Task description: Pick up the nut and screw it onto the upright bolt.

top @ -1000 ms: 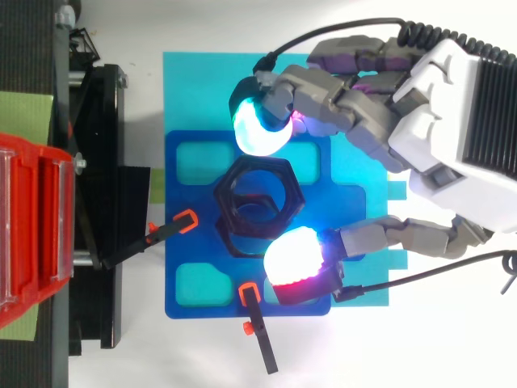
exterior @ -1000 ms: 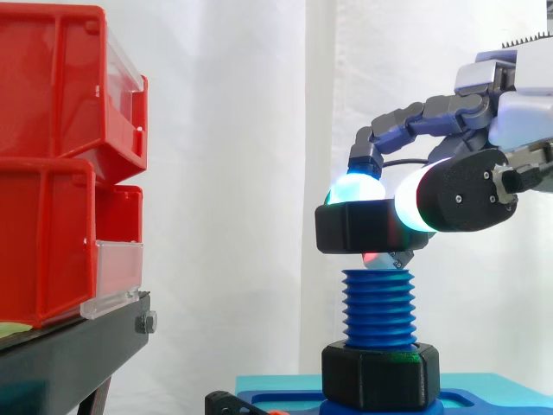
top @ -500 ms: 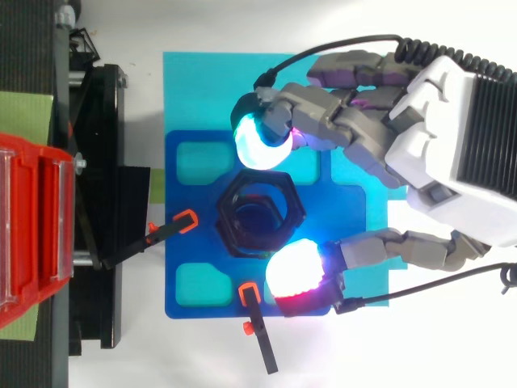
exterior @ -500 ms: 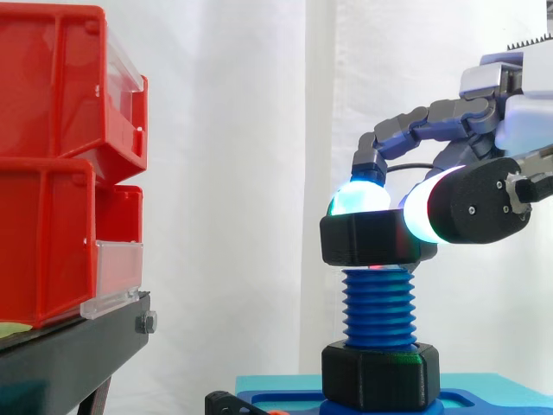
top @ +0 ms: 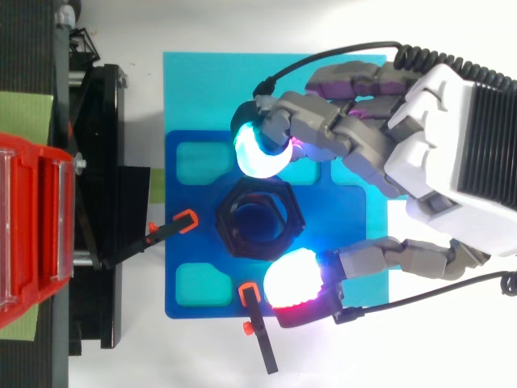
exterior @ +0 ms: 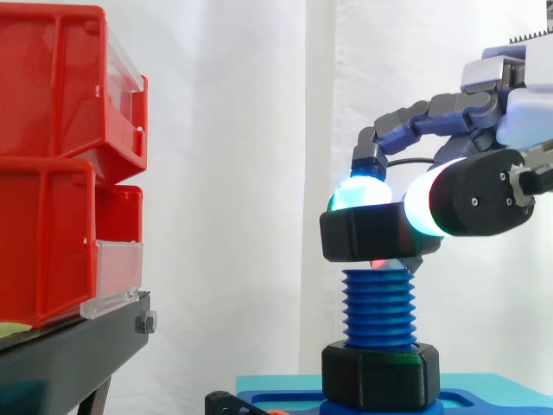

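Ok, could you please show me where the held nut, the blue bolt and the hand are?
nut (exterior: 363,238): side view, on its black front face.
bolt (exterior: 378,307): side view, on the middle of its blue thread.
hand (top: 448,141): top view, on its white palm housing.

White-shelled hand (top: 452,145) has grey fingers (top: 323,121) with glowing tips.
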Motion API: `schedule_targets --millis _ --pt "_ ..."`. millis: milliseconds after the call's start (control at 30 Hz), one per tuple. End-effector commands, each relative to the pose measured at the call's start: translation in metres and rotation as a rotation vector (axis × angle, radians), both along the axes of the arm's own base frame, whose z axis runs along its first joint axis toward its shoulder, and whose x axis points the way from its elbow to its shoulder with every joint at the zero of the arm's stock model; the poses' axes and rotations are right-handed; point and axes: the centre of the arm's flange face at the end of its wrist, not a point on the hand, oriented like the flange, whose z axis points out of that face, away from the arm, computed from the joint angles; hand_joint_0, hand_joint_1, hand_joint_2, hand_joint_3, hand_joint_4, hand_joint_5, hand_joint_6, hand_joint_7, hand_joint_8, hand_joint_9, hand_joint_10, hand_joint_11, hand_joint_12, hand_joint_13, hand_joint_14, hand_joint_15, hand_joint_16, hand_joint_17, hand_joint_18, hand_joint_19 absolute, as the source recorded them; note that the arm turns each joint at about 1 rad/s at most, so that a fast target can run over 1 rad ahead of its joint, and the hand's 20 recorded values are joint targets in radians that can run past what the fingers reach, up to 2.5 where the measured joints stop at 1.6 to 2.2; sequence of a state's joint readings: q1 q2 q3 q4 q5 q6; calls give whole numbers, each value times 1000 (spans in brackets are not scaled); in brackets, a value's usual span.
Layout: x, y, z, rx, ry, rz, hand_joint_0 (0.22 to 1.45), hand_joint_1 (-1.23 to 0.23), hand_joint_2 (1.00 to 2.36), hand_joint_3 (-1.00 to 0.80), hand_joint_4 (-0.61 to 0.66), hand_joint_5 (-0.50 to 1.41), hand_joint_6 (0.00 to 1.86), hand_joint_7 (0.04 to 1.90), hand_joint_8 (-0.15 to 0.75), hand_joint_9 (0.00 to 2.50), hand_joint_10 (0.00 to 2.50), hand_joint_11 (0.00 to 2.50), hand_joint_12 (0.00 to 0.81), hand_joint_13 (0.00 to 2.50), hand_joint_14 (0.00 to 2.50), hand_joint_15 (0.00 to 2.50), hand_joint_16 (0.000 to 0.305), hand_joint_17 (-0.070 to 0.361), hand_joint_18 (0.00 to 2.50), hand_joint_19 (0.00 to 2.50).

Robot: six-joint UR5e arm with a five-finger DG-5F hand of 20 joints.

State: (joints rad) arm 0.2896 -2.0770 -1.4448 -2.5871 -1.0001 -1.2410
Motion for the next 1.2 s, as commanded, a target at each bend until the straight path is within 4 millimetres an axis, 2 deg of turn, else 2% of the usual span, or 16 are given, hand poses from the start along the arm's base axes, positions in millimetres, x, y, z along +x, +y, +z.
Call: schedule_targets --millis 0,1033,1167 --pt "1 3 1 4 -9 0 565 -674 1000 -492 314 -131 501 1309 388 1031 7 221 397 930 3 62 57 128 896 237" --pt "1 5 -1 43 -16 15 579 -675 1003 -476 311 -125 501 1312 394 1067 7 244 397 996 0 85 55 123 934 232" --pt "5 6 -12 53 -20 18 580 -675 1002 -477 310 -125 501 1316 399 1070 9 237 395 995 2 84 54 122 937 244"
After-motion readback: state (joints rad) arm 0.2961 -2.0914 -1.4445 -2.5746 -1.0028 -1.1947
